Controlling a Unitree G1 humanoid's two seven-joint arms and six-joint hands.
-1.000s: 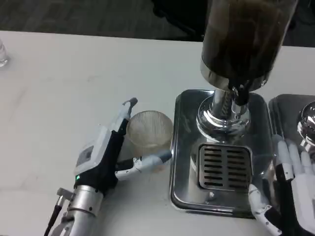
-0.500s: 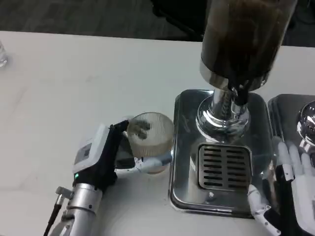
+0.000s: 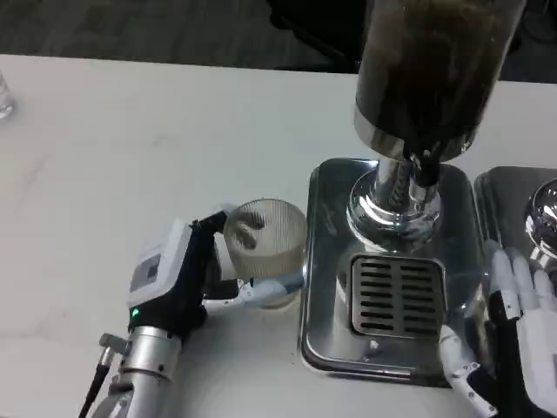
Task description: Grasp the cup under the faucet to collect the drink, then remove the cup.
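Wrapping our left hand [image 3: 187, 270] around the ribbed clear cup [image 3: 265, 239] beside the drip tray [image 3: 324, 287], we judge it light, empty and slippery, best held mid-wall with gentle pressure, while our right hand [image 3: 513, 340] rests with fingers spread.

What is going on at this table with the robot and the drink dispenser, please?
The robot's left hand has its fingers wrapped around a ribbed clear cup, which looks empty and sits on the white table just left of the dispenser's metal drip tray. The cup is not yet under the faucet, above the slotted grate. The dispenser's tank holds a dark drink. The right hand waits with fingers spread at the tray's right edge, holding nothing.
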